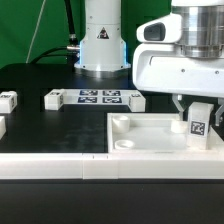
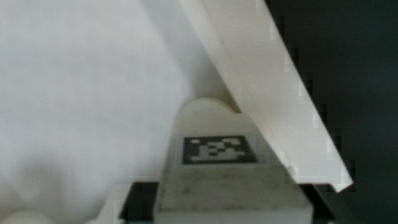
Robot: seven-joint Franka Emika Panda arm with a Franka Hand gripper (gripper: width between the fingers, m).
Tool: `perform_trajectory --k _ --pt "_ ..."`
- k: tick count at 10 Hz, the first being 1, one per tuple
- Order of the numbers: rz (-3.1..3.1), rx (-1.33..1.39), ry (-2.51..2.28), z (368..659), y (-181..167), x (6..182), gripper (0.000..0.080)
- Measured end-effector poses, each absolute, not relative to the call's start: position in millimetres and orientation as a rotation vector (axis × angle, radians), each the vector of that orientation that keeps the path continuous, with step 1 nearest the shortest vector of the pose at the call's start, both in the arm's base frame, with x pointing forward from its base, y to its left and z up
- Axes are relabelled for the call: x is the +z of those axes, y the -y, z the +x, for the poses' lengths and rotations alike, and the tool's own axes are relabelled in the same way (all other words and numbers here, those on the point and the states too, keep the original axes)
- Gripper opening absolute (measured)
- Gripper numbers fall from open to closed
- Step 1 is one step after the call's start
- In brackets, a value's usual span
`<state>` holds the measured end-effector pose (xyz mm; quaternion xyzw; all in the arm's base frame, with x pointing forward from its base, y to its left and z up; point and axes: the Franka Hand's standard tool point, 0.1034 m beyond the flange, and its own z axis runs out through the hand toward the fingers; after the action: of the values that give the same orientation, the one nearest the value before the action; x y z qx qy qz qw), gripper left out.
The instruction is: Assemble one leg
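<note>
My gripper [image 1: 197,110] is at the exterior view's right, shut on a leg [image 1: 200,122], a small white block with a black-and-white tag on its face. It holds the leg upright over the right part of the large white square panel [image 1: 140,135]. I cannot tell whether the leg's lower end touches the panel. In the wrist view the leg [image 2: 217,150] sits between my two black fingers [image 2: 146,202], with my gripper [image 2: 228,206] closed around it. The panel's flat face [image 2: 89,90] and its raised rim [image 2: 267,70] lie beyond it.
The marker board [image 1: 100,97] lies behind the panel. Loose legs lie beside it at the left [image 1: 53,98] and right [image 1: 133,99]. Another leg [image 1: 8,99] lies at the far left. The robot base [image 1: 100,45] stands at the back.
</note>
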<state>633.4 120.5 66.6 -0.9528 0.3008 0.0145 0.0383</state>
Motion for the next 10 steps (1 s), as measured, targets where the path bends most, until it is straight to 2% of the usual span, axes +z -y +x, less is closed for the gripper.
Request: perform_trajectory --k 10 --pt "-2.146 0.107 -2.165 637.0 -122.5 67.3 0.0291"
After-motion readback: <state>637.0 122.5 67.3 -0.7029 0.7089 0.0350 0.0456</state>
